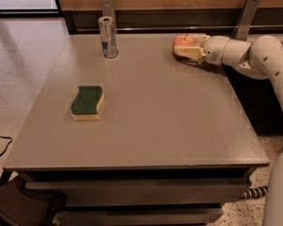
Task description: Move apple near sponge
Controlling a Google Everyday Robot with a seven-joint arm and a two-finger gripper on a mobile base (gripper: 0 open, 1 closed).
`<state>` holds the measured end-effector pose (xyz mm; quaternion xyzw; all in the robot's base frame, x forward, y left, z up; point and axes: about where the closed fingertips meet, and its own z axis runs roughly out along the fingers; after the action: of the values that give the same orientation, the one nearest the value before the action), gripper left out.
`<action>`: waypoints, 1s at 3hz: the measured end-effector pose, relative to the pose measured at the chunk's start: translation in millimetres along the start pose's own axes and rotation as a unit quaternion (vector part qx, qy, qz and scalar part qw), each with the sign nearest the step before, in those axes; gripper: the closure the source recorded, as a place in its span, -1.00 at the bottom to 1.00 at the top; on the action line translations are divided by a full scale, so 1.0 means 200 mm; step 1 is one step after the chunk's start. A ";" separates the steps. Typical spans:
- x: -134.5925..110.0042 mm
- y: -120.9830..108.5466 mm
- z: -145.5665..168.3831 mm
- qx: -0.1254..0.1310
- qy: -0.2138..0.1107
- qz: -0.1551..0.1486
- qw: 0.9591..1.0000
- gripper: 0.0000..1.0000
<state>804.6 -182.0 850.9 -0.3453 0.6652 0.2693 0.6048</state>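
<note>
The red-orange apple (181,40) sits on the grey table (155,117) at the back right. My gripper (187,46) reaches in from the right at table height and sits around the apple's right side, which it partly hides. The sponge (87,102), dark green on top of yellow foam, lies flat on the left half of the table, far from the apple and the gripper.
A tall silver drink can (108,36) stands upright at the back, left of the apple. Two metal brackets (245,15) rise behind the table's back edge against a wood-panelled wall. My white arm (269,55) runs along the right side.
</note>
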 end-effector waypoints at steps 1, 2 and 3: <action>0.00 0.01 0.02 -0.003 0.000 0.000 1.000 0.99; 0.00 0.01 0.03 -0.004 0.000 0.001 1.000 1.00; -0.16 0.08 -0.04 -0.015 -0.008 -0.032 0.999 1.00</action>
<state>788.1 -173.1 882.5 -0.3728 0.6447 0.2626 0.6135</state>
